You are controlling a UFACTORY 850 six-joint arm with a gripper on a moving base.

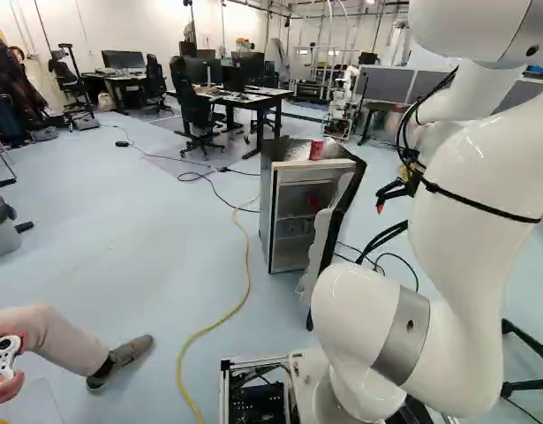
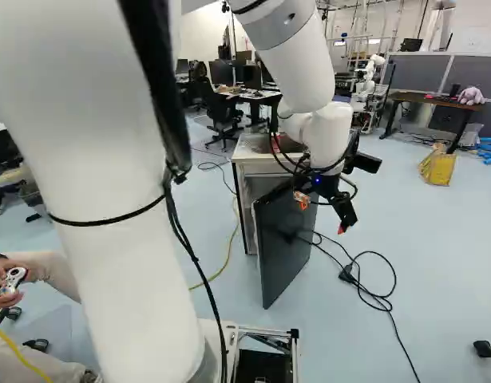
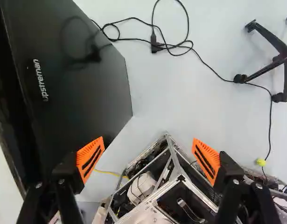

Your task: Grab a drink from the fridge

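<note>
Pale floor [image 1: 130,230] is stretching under the upright fridge [image 1: 293,240], its open front facing the base [image 1: 298,371]; the gripper [image 2: 322,217] is hanging, fingers apart.

The wrist view's edge cuts off the fridge door [image 3: 78,93]

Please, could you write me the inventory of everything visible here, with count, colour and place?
fridge: 1, grey, ahead of base
fridge door: 1, black outside, standing open
can: 1, red, on fridge top
cable: 1, yellow, floor beside fridge
floor cords: several, black, around fridge
desks: several, white or brown tops, background
monitors: several, black, on desks
office chairs: several, black, near desks
another robot: 1, white, background
plush toy: 1, lilac, on brown desk
controller: 1, white, in person's hands
arm: 1, white, above base
gripper: 1, black, orange pads, open, beside fridge door
</note>
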